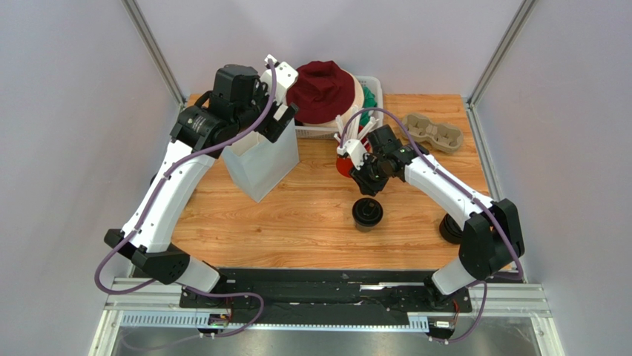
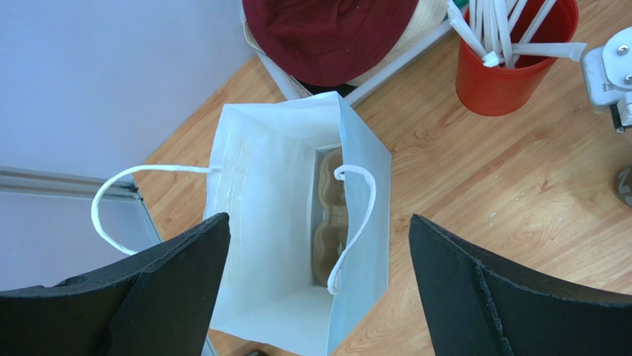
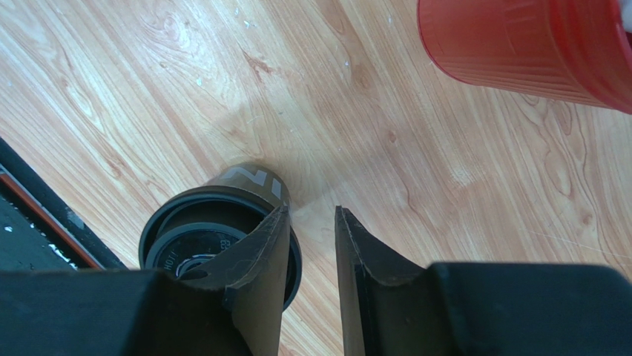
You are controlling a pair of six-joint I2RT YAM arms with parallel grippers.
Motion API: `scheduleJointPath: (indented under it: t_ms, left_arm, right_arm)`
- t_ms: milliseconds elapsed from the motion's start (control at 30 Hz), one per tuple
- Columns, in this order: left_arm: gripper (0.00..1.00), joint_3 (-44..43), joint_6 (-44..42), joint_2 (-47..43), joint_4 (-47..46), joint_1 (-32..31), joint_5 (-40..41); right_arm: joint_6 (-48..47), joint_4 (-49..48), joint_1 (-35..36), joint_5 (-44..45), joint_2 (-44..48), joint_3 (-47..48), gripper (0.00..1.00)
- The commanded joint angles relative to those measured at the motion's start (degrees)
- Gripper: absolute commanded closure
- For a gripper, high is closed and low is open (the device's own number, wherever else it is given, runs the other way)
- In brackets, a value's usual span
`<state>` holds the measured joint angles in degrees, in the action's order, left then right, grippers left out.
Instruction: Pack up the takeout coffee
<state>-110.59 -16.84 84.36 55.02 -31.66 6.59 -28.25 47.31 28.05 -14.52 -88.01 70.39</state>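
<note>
The takeout coffee (image 1: pixel 367 213), a dark cup with a black lid, stands on the wooden table (image 1: pixel 311 222) near the middle. The right wrist view shows its lid (image 3: pixel 185 248) at lower left. My right gripper (image 1: pixel 369 185) hangs above and just behind the cup; its jaws (image 3: pixel 311 211) stand a narrow gap apart over bare wood, holding nothing. One finger (image 3: pixel 259 259) overlaps the lid's edge in that view. A white paper bag (image 1: pixel 259 167) stands open at the left. My left gripper (image 2: pixel 317 222) is wide open above the bag (image 2: pixel 274 185), which holds a cardboard cup carrier (image 2: pixel 331 222).
A red cup (image 1: pixel 345 165) full of wrapped straws stands behind my right gripper, also seen as the red cup (image 2: pixel 512 74) and the red cup (image 3: pixel 534 44). A basket with a maroon hat (image 1: pixel 323 89) sits at the back. A second cardboard carrier (image 1: pixel 434 132) lies back right. A black round item (image 1: pixel 449 228) sits by the right arm.
</note>
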Motion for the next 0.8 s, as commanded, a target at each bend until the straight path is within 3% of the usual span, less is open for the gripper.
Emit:
scheduleJointPath:
  t_ms: [0,333,767]
  left_arm:
    - [0.01,-1.4,-0.6,1.2,0.3,0.4,1.4]
    - [0.01,-2.8,-0.1,3.0,0.7,0.4,2.8]
    - [0.01,-1.7,0.1,2.6,0.3,0.4,3.0]
  right_arm:
    - [-1.6,-0.6,0.1,4.0,2.8,-0.2,0.68]
    - [-1.6,4.4,0.0,3.2,9.3,-0.4,0.64]
    - [-3.8,7.7,0.0,0.5,6.9,-2.4,0.64]
